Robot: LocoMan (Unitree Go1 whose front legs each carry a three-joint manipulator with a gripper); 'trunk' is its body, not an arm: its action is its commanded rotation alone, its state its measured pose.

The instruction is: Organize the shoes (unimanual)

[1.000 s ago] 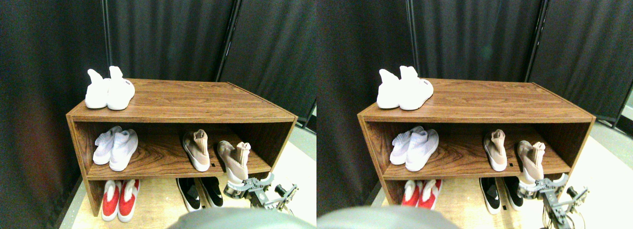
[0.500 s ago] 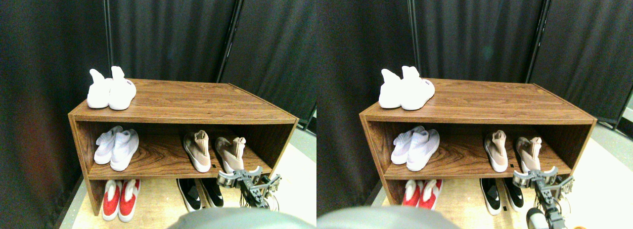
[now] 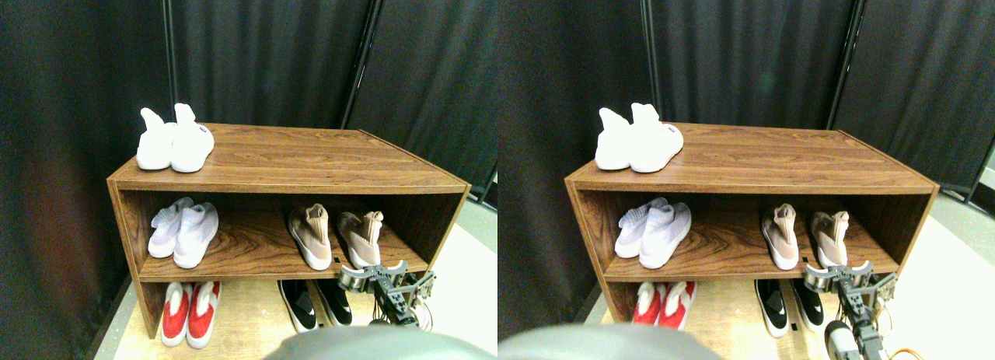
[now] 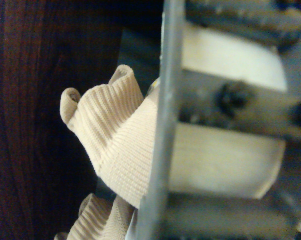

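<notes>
Black low shoes (image 3: 315, 302) sit nearest you on the floor under the shelf unit (image 3: 280, 181), beside a red-and-white pair (image 3: 189, 313). Just right of them your right gripper (image 3: 375, 274) hangs at the middle shelf's front edge, by the heel of the right tan shoe (image 3: 359, 239). You can't tell whether the gripper is clenched or released; the wrist view shows only ribbed collar against a jaw frame. If it's caught the knit, pulling away could drag that shoe off the edge. Its mate (image 3: 308, 235) stands left, apart. Farther off, white pairs (image 3: 183, 232) rest untouched.
</notes>
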